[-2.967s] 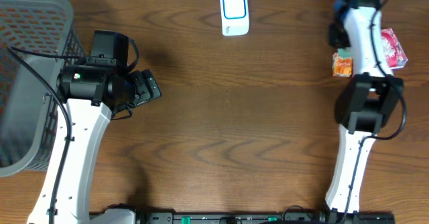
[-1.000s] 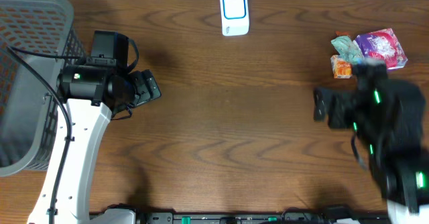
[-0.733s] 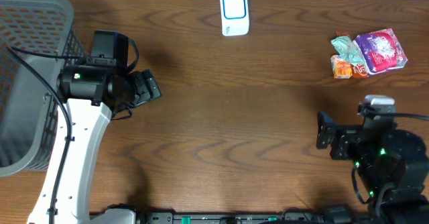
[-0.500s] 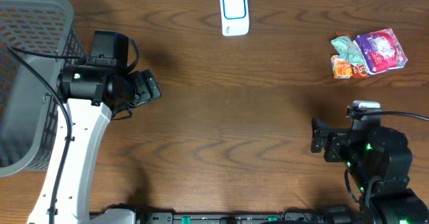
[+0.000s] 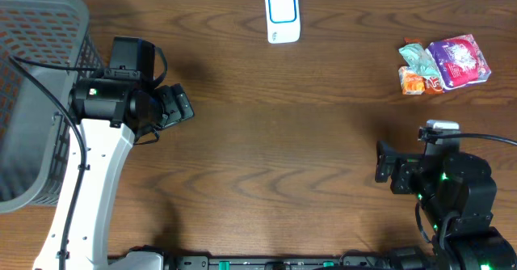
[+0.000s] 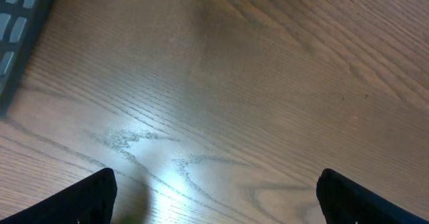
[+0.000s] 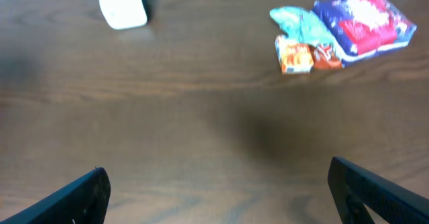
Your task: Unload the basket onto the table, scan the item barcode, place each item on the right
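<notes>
Snack packets (image 5: 443, 65) lie in a small cluster on the far right side of a dark brown wooden tabletop (image 5: 283, 149). The cluster is made up of a purple packet (image 5: 460, 60), a pale green packet (image 5: 417, 56) just beside it on its left, and a small orange packet (image 5: 412, 81) touching the near edge of the green one. A white barcode scanner (image 5: 283, 15) with a blue-framed window stands at the middle of the far edge, well apart from the packets. A grey mesh basket (image 5: 32, 100) fills the far left corner.

The left arm's pincer (image 5: 176, 106) sits near the basket, pointing toward the middle of the tabletop. Its jaws are spread wide with nothing between them, and its wrist view shows only bare wood grain and a corner of the basket. The right arm's pincer (image 5: 385, 163) is on the near right side, well short of the packets. Its jaws are also spread wide and hold nothing. Its wrist view looks across the wood to the scanner and the packets.
</notes>
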